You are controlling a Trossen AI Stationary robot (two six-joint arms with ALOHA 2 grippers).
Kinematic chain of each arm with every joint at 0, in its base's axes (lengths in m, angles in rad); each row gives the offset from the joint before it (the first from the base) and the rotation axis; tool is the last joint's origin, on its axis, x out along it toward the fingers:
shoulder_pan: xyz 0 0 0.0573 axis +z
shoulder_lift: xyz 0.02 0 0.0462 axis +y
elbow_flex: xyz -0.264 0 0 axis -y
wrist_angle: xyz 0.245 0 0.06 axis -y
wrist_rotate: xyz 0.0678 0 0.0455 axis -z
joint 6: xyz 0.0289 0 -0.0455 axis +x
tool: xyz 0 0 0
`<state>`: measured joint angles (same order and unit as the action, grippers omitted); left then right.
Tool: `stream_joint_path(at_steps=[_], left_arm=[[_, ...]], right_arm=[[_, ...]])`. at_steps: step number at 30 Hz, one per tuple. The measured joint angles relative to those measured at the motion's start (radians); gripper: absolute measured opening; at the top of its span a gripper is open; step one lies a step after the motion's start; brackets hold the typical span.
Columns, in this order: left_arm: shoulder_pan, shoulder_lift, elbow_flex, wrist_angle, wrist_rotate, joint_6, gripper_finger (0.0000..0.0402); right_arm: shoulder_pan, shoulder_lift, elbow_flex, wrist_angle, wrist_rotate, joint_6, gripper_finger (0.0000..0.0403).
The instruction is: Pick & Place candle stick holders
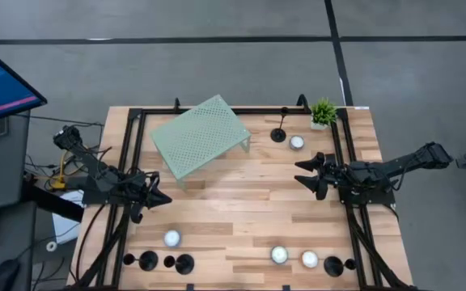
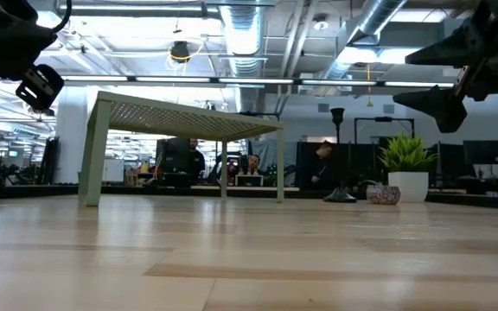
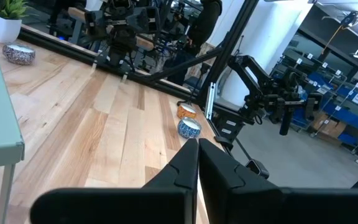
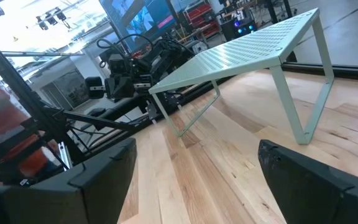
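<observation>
One black candle stick holder (image 1: 279,133) stands upright on its disc base at the table's far side, right of the pale green stand (image 1: 201,133); the low view shows its stem and cup (image 2: 338,155). Several more black holders stand along the near edge, some at the left (image 1: 148,260) and some at the right (image 1: 332,265). My left gripper (image 1: 162,198) hovers shut over the table's left side, its fingers pressed together (image 3: 197,163). My right gripper (image 1: 302,172) hovers open over the right side, with nothing between its fingers (image 4: 197,174).
Small tealights lie at the near left (image 1: 172,238), the near right (image 1: 279,255) (image 1: 309,259) and beside the far holder (image 1: 297,142). A potted plant (image 1: 324,113) stands at the far right corner. A black frame (image 1: 133,137) borders the table.
</observation>
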<state>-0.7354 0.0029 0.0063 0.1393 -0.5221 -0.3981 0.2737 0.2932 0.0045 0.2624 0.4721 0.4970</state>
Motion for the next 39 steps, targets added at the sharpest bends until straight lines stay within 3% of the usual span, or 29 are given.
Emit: stream_joint_path(at_steps=[39], left_arm=[[0.001,0.005,0.000,0.042,-0.030,-0.003,0.0011]], right_arm=[[-0.001,0.000,0.000,0.000,0.001,-0.005,0.0328]])
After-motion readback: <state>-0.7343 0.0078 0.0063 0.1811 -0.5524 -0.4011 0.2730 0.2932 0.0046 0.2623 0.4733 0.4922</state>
